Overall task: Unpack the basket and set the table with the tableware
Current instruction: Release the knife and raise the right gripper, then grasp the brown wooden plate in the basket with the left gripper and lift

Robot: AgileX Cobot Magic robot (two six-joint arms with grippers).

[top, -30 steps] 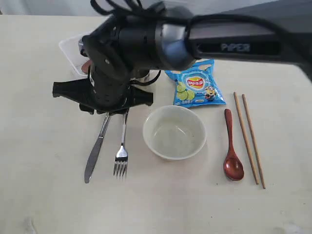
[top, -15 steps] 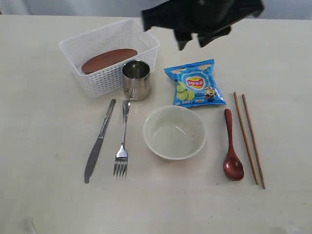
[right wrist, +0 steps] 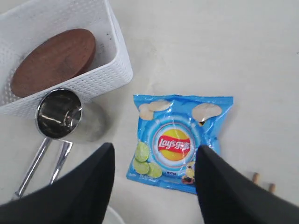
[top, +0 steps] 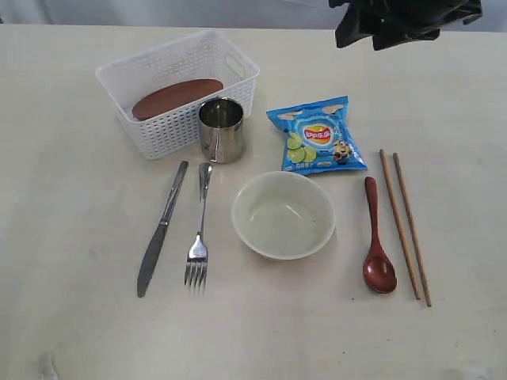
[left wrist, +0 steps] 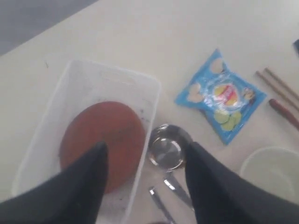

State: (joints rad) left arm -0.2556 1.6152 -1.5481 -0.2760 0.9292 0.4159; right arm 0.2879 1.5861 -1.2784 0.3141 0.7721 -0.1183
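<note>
Since a second ago our right gripper (right wrist: 155, 151) has drawn back from over the white lattice plastic basket (top: 162, 136). It and our left gripper (left wrist: 145, 150) hang with jaws apart, empty. A round reddish-brown plate (top: 176, 96) lies inside the basket. Reaching for it could topple the shiny steel cup (top: 221, 131) against the basket wall.
</note>
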